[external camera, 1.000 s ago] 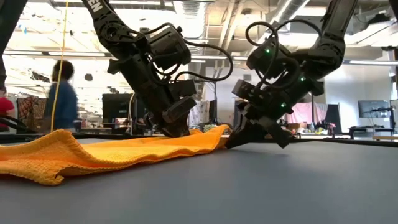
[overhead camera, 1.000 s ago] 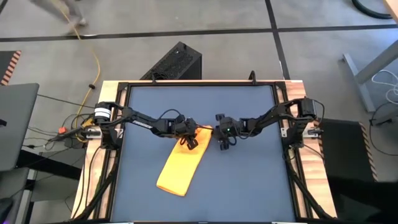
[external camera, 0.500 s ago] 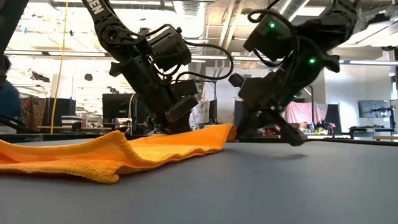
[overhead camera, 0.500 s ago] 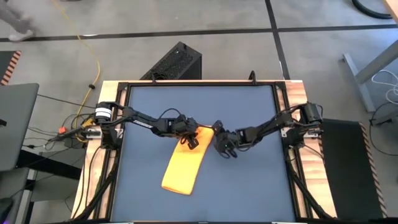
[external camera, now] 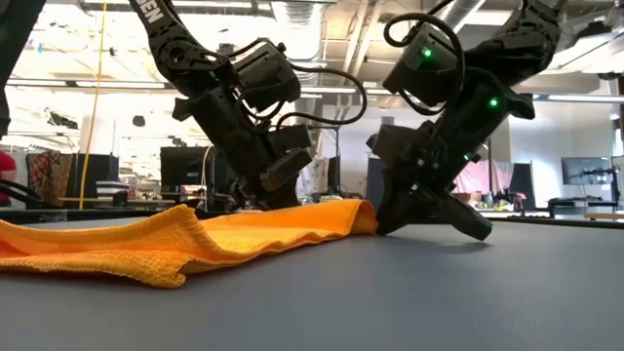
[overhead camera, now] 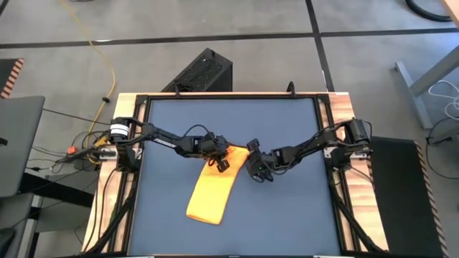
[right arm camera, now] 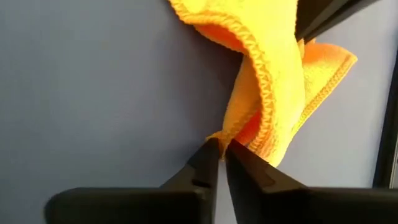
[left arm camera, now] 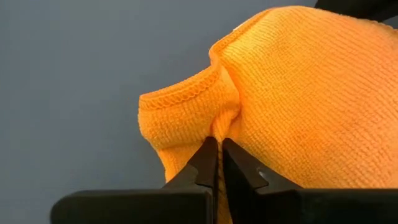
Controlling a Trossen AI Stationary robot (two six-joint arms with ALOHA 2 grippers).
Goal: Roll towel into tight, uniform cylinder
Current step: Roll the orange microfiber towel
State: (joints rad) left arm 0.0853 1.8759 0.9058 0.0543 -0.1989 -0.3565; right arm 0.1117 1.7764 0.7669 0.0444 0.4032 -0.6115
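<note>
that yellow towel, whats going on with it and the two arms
The towel lies as a folded strip on the dark table, not rolled yet. Both arms have come in at its far end. The left gripper is shut, pinching a puckered corner of the cloth. The right gripper sits at the opposite corner with its fingertips nearly together at the hem; whether it really has hold is unclear.
</note>
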